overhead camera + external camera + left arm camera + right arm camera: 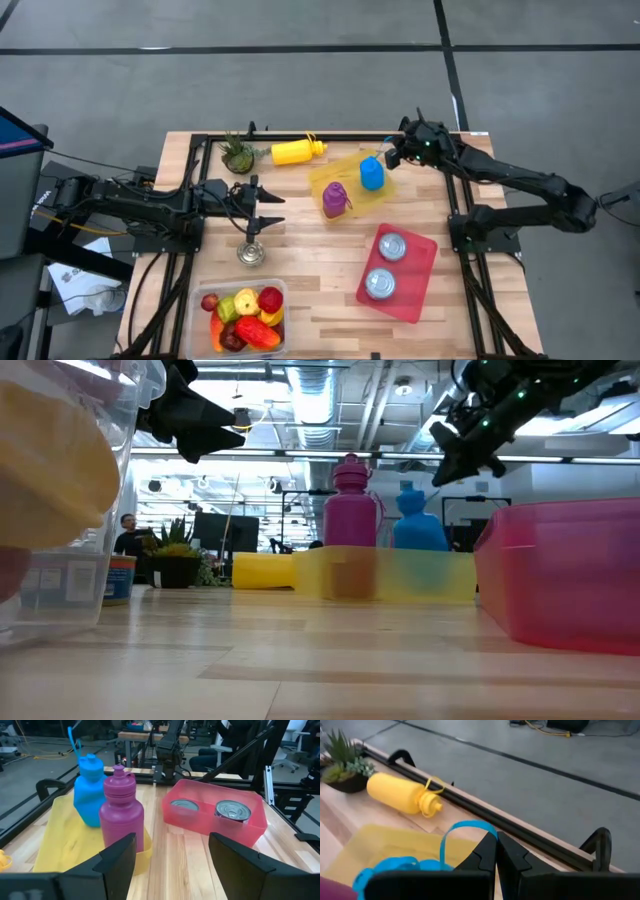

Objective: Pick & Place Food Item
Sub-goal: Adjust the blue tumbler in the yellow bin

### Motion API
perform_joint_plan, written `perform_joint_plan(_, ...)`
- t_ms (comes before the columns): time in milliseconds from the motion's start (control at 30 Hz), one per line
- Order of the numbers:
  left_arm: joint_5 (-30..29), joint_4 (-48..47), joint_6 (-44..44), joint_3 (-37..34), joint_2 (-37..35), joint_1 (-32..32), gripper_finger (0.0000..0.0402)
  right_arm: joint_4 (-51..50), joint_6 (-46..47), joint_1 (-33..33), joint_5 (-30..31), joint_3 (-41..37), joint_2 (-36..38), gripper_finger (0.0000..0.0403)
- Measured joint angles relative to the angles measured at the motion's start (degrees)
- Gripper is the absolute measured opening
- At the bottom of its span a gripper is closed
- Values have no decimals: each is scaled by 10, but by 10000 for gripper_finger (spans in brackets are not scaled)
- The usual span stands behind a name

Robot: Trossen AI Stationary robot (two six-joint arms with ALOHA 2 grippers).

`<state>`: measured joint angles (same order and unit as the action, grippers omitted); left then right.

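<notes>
A blue bottle [372, 175] and a purple bottle [335, 199] stand upright in a yellow tray [352, 205]. Both bottles [89, 790] [121, 812] also show in the left wrist view. My right gripper [392, 156] is just off the blue bottle's far-right side, above the tray's far corner, shut at the bottle's blue strap loop. My left gripper [272, 208] hovers open over the table's left half and points at the tray. A clear tub of toy fruit [245, 315] sits at the near edge. My right gripper [497, 836] has the blue bottle's strap loop [479, 825] running into its shut fingertips, where the loop's far end meets them. The fingers come slanting down from the table's far right. The loop arches up from the cap, and the bottle stands on its base in the yellow tray.
A yellow bottle [297, 150] lies on its side by the far edge, beside a small potted plant [238, 155]. A red tray [398, 272] holds two tins. A single tin [252, 252] stands near my left gripper. Bare wood lies between the two trays.
</notes>
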<state>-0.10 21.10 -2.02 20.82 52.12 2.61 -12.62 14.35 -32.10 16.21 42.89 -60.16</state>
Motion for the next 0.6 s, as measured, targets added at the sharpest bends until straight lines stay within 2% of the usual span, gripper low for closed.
perform_joint_plan(600,0,0,0,0,0,0,241,-2,-13,-32,3,0,-21,0)
